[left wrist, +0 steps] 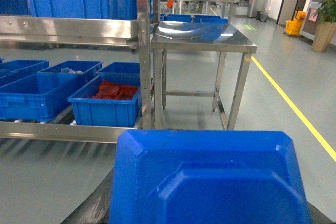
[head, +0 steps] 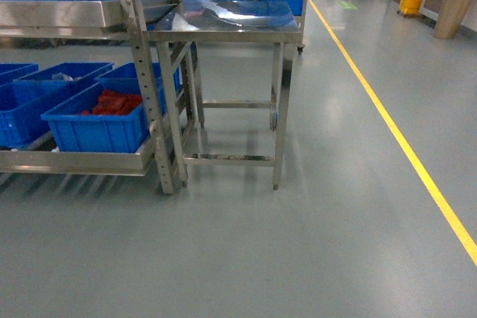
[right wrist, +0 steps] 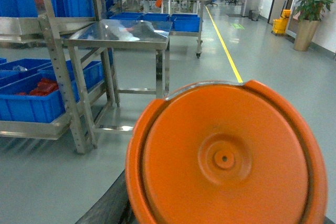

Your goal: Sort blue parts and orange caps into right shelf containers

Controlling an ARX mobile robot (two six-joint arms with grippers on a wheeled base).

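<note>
Facing the shelf [head: 89, 13], we see a blue part [left wrist: 210, 182] and orange cap [right wrist: 226, 156] filling our wrist views; each gripper is holding one.

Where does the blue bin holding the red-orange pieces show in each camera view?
Head: the blue bin sits mid-left, on the shelf's bottom rail.
Left wrist: mid-left, same rail.
Right wrist: far left edge.
Shared landmark: the steel table stands just right of it.

Very little of the robot's own body shows. In each wrist view only a dark, blurred, rounded edge of the gripper appears along the bottom; the head view shows no arm.
</note>
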